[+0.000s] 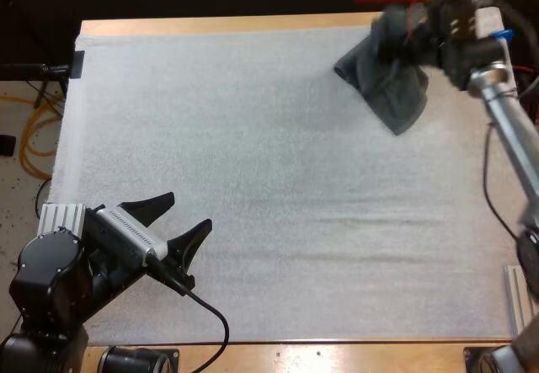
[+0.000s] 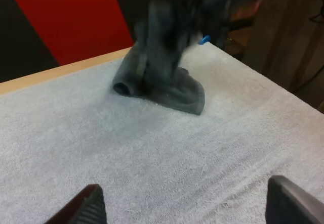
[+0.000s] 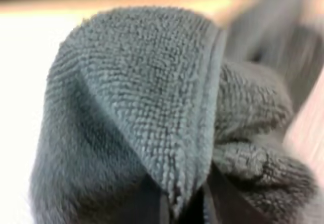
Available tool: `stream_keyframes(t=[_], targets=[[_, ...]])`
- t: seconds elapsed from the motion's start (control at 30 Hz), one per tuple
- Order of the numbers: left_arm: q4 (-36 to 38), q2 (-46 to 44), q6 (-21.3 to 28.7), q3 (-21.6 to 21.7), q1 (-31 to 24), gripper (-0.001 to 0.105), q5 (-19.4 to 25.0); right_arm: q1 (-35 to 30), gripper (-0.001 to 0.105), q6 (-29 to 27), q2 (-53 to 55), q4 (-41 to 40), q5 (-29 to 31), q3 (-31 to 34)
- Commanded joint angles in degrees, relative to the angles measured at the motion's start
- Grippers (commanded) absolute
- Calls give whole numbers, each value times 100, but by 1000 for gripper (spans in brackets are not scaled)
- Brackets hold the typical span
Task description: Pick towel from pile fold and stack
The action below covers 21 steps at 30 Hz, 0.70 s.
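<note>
**Left gripper** (image 1: pixel 192 208): at the near left corner of the white mat (image 1: pixel 269 188), high over it, pointing toward the far right. Its two black fingers (image 2: pixel 83 208) stand wide apart with nothing between them; bare mat lies beneath and ahead of them.

**White mat:** covers most of the wooden table (image 1: pixel 210 24), whose edge shows as a strip along the far side and the near side.

**Towel** (image 1: pixel 389 82): one, dark grey-green, crumpled, at the far right of the mat, well apart from the left gripper. Its upper part is bunched and raised off the mat. Its lower part hangs down in a loose fold, and in the left wrist view its bottom edge touches the mat near the far edge. The right wrist view shows the looped weave and a stitched hem close up.

**Right gripper** (image 1: pixel 414 34): above the far right corner of the mat, at the top of the towel, clamped on the bunched cloth, which hangs from it.
</note>
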<state>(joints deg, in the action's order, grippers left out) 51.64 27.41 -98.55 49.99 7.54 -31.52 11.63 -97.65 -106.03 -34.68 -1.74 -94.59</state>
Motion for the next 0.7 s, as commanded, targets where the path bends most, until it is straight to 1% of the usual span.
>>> stream_keyframes(t=[0.0,0.17,0.3,0.5,0.57,0.67], targets=[[-99,-11,-45,35,28,64,-48,-3,0,-219,359,132,63,-87],[-99,-11,-40,35,28,64,-37,-3,0,-414,1269,-5,62,-86],[-94,-11,-40,35,28,64,-37,-3,0,-418,1798,-522,62,-86],[55,-11,-40,35,28,64,-37,8,0,-418,2463,-1700,-142,-86],[151,-11,-40,35,28,64,-37,8,0,-418,2603,-2183,-336,-86],[269,-11,-40,35,28,64,-37,8,0,-418,2714,-2926,-806,-86]])
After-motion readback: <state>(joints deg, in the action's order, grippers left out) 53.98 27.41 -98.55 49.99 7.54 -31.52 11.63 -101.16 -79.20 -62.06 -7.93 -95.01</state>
